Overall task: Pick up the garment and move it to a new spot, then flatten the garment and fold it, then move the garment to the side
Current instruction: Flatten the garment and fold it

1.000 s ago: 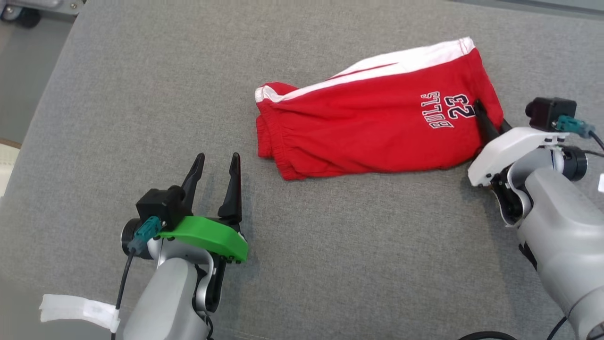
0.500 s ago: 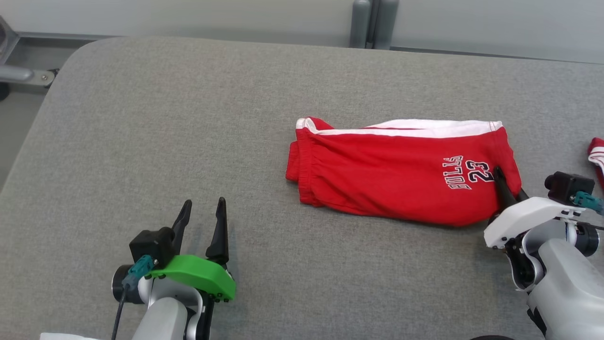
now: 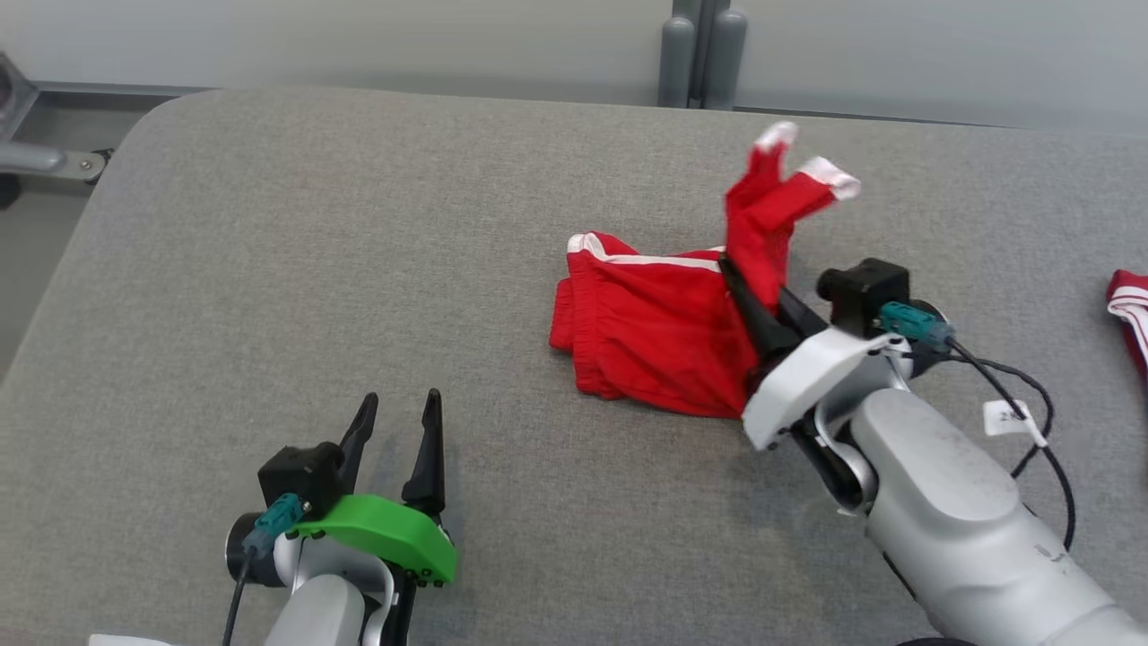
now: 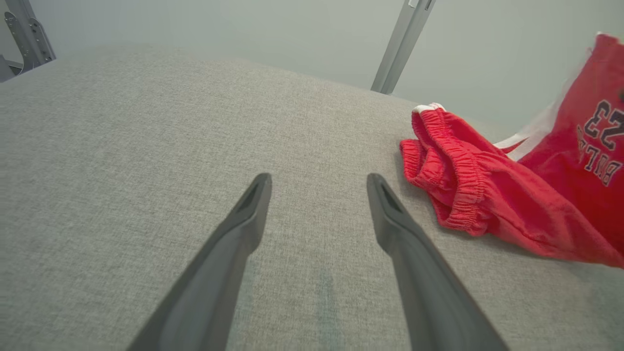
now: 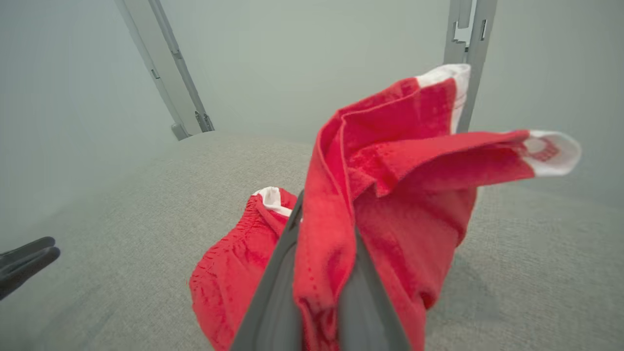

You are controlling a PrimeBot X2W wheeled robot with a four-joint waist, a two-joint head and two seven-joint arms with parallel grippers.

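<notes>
- Two arms work over a grey padded surface (image 3: 359,224), and I drive them from a distance.
- Right gripper (image 3: 752,292): its fingers are pressed together on a bunched fold near the leg end of the red shorts (image 3: 655,332). The white-trimmed hems (image 3: 794,175) stand up above the pinch.
- Left gripper (image 3: 401,401): its fingers are spread wide and hold nothing. It sits low over bare surface, well apart from the shorts.
- Shorts: the leg end is raised, while the elastic waistband (image 4: 456,165) end lies on the surface near its middle.
- Risk one: I judge that the pinch takes only a narrow bunch of layers. A quick lift could let one layer slide out and the cloth fall in a heap.
- Risk two: the waistband end rests on coarse fabric. Dragging rather than lifting could roll it under or tug the cloth out of the grip.
- Risk three: a second red cloth (image 3: 1130,305) lies at the right edge. Carrying the shorts that way could lay them across it.
- Risk four: the loose wrist cable (image 3: 1013,386) hangs beside the right arm and could snag in a wide swing.
</notes>
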